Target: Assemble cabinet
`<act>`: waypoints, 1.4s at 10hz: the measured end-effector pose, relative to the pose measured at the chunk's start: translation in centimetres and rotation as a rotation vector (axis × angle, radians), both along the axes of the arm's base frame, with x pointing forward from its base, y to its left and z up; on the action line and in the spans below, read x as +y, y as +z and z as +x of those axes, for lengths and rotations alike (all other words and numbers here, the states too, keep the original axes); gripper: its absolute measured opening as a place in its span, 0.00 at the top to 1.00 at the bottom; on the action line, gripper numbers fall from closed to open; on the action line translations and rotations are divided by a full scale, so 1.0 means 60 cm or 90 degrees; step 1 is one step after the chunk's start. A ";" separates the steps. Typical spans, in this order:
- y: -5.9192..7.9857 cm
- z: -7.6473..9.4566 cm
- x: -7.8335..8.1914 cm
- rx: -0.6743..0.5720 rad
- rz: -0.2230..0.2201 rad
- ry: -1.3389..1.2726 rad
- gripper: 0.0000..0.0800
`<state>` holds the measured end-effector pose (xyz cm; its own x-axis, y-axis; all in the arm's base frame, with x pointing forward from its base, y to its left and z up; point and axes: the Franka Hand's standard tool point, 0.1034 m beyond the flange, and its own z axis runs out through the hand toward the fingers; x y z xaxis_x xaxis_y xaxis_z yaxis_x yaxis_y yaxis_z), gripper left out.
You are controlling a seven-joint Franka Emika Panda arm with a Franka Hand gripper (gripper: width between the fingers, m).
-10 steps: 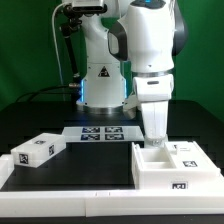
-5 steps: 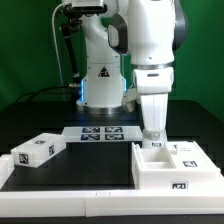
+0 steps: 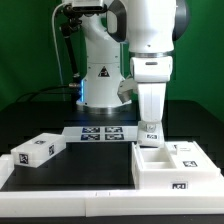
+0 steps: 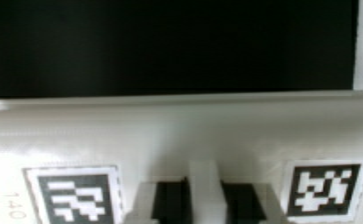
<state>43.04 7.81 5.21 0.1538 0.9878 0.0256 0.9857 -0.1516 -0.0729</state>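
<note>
My gripper hangs straight down behind the cabinet, just past its rear edge and nearer the corner on the exterior view's left. It is clear of the box, with a small white tagged block held between the fingertips.

The cabinet is the big white open-topped box, and it sits on the black table, in front of my gripper. A small marker tag shows on the cabinet's front wall. Inside the cabinet there is a recess in front of my gripper. Toward the exterior view's right of that recess, a smaller white tagged piece sits at the cabinet's top, though I cannot tell how it is seated.

In the blurred wrist view my two dark fingers stand side by side with a narrow pale strip between them. They are pressed on something thin. Beyond them lies a white surface carrying one marker tag on either side, ending in a pale edge with black behind it.

A loose drawer block lies tilted on the table, well apart from the cabinet on the exterior view's left. The marker board lies flat behind the cabinet, near its rear corner on the exterior view's left.
</note>
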 end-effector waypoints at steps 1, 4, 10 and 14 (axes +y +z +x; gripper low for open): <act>0.001 0.001 -0.003 0.010 -0.004 0.000 0.91; 0.002 0.001 -0.006 0.027 -0.010 -0.001 0.91; 0.018 -0.004 -0.013 0.023 -0.018 0.012 0.91; 0.014 -0.004 -0.011 0.004 -0.011 0.009 0.91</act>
